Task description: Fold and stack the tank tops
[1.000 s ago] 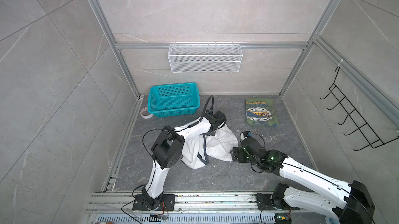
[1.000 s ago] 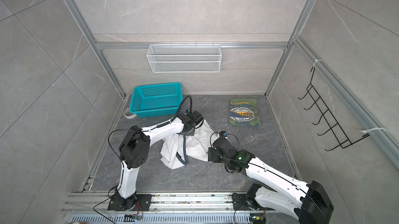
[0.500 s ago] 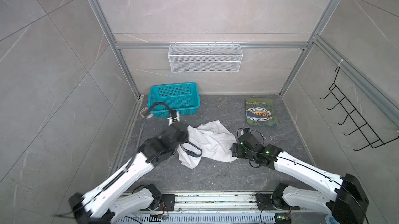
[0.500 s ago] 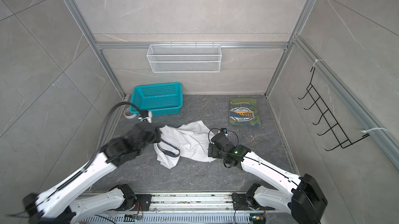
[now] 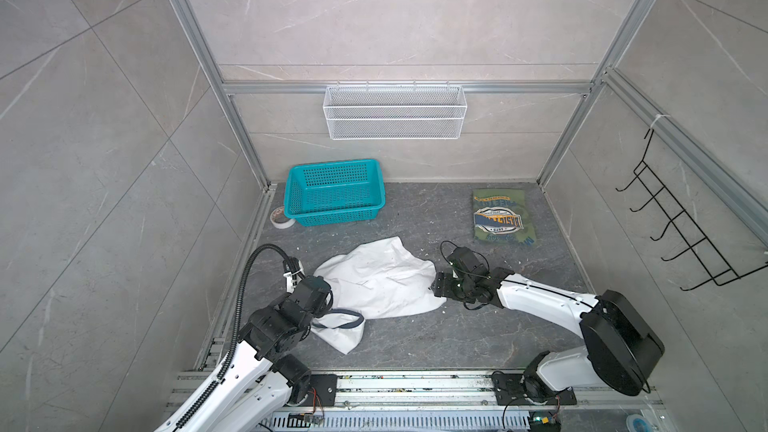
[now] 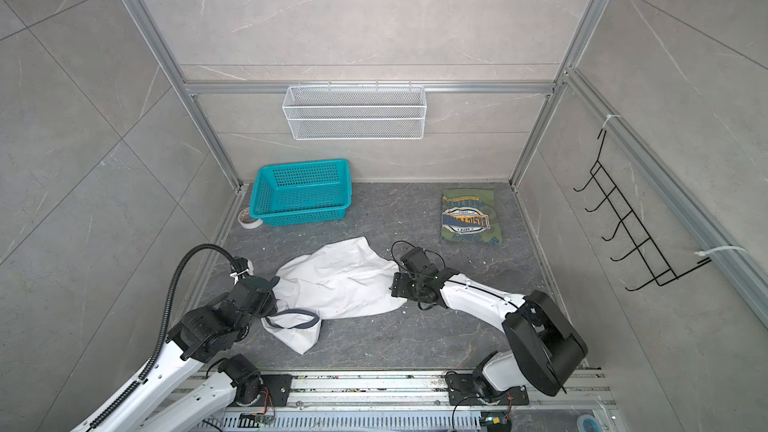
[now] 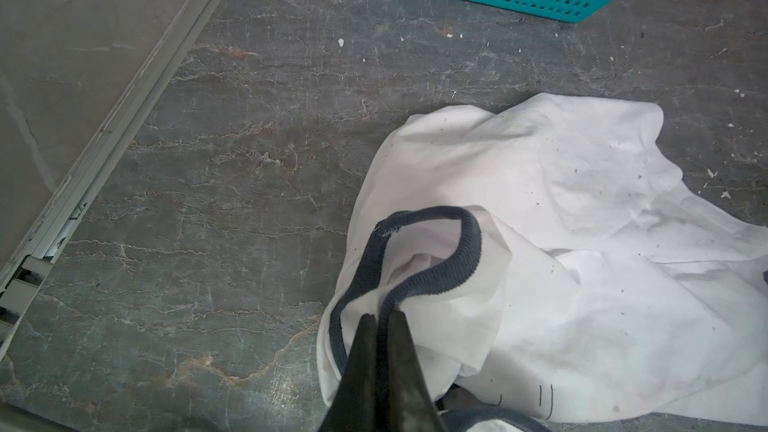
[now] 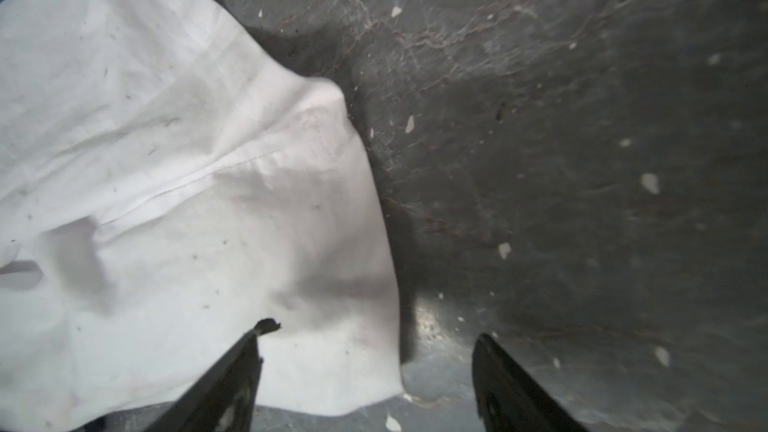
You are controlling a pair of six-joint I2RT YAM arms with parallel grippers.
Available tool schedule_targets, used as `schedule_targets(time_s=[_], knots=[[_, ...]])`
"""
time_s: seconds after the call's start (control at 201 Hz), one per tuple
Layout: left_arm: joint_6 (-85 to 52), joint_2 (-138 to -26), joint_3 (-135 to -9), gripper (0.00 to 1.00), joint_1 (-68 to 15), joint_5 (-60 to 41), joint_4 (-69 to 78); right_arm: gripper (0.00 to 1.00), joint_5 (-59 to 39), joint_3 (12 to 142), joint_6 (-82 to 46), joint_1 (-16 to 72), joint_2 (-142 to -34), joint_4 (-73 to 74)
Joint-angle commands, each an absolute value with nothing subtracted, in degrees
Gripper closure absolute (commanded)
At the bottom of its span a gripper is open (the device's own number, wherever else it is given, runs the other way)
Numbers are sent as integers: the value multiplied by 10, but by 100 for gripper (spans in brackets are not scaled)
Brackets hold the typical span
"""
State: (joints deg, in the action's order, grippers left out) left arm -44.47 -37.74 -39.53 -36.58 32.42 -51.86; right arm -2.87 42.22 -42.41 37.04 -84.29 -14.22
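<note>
The left arm point(image 5: 257, 338) rises from the near rail point(image 5: 415, 384) and reaches forward, its black wrist point(image 5: 309, 294) tipped downward. The left jaws are pressed together, fingertips point(image 7: 368, 351) side by side in the left wrist view. The right arm point(image 5: 540, 305) folds at a raised elbow point(image 5: 619, 340) and stretches low toward the middle. The right jaws stand wide apart, fingers point(image 8: 237, 367) spread in the right wrist view.

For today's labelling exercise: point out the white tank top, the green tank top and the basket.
white tank top point(image 5: 382, 280): in a top view, middle of its crumpled body.
green tank top point(image 5: 498, 220): in a top view, on its chest graphic.
basket point(image 5: 336, 214): in a top view, on its front wall.
</note>
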Motion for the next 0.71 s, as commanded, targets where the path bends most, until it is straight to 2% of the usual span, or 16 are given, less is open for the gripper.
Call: schedule_targets(time_s=[0.0, 0.114, 0.289, 0.433, 0.572, 0.702], knots=[[-460, -389, -406, 100, -362, 327, -505, 28, -63, 425, -423, 368, -871, -111], [-456, -404, -412, 100, -361, 329, -498, 41, -59, 423, -431, 368, -887, -108], [-455, -415, -423, 100, -361, 342, -500, 75, -71, 408, -433, 368, -870, -94], [-429, -436, -459, 100, -354, 351, -485, 100, -39, 432, -398, 369, -792, -159], [-376, -504, -579, 100, -354, 394, -503, 100, 27, 524, -321, 368, -657, -271], [-284, -535, -717, 100, -347, 423, -463, 100, 120, 675, -255, 364, -574, -377]])
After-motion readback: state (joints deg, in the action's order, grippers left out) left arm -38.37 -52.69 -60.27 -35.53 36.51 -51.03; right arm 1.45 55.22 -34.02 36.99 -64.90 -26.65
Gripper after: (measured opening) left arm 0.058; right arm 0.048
